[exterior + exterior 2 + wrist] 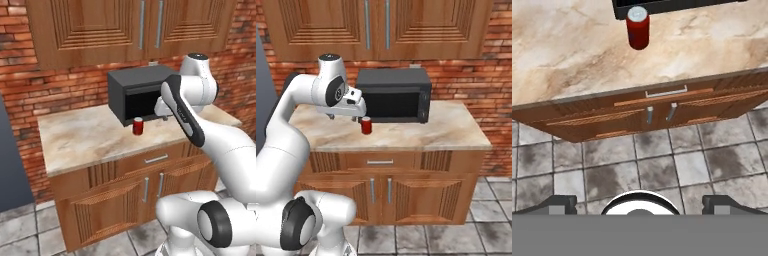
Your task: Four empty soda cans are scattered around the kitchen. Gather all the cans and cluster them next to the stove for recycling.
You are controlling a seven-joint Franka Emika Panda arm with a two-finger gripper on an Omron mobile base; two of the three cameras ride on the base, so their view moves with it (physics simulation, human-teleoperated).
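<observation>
One plain red soda can [138, 126] [366, 125] [638, 27] stands upright on the beige marbled counter [85, 135], just in front of the black microwave [135, 92]. My gripper [162, 117] [345, 118] [640, 204] hangs above the floor in front of the counter, higher than the can and apart from it. Its fingertips [559, 202] are spread wide and hold nothing, so it is open. The can sits at the top of the hand view, beyond the fingers. The stove is out of view.
Brown wooden base cabinets with a drawer [666, 93] sit under the counter [451, 130], above a grey tile floor [652, 165]. Wall cabinets [381, 25] hang on the red brick wall above the microwave [395, 94]. A dark tall surface [7, 165] borders the counter's left end.
</observation>
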